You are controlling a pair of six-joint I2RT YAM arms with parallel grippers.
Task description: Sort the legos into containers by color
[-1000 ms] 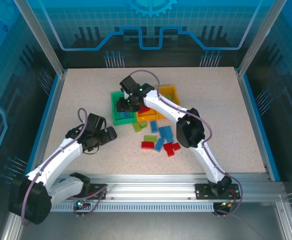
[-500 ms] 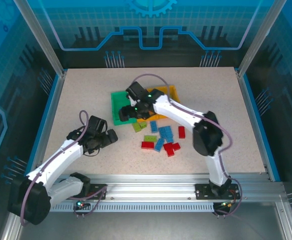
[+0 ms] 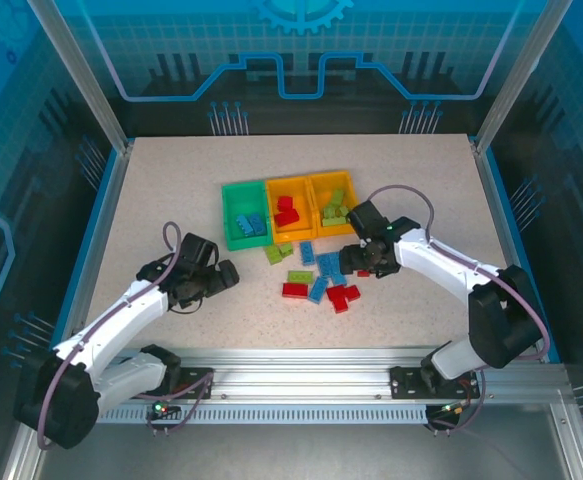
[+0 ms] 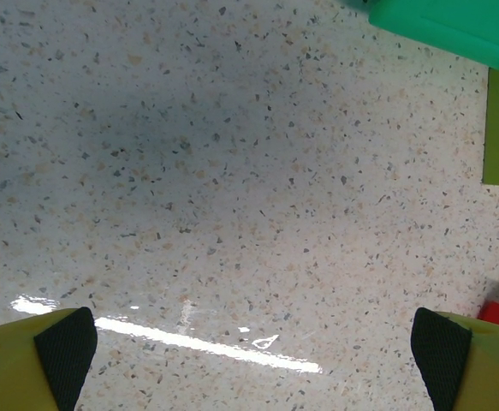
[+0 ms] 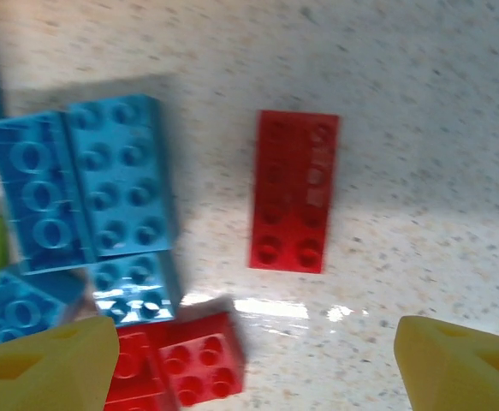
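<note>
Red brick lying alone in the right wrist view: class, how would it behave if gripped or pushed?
The red brick looks like rigid moulded plastic, so probably won't bend. Lying flat, studs up, it should slide rather than roll or tip. The glossy table may let it skate.

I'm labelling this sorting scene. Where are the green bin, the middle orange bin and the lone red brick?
green bin [image 3: 239,200]: top external view, bare floor at its far end.
middle orange bin [image 3: 291,182]: top external view, far rim.
lone red brick [image 5: 294,190]: right wrist view, middle of its studded top.
</note>
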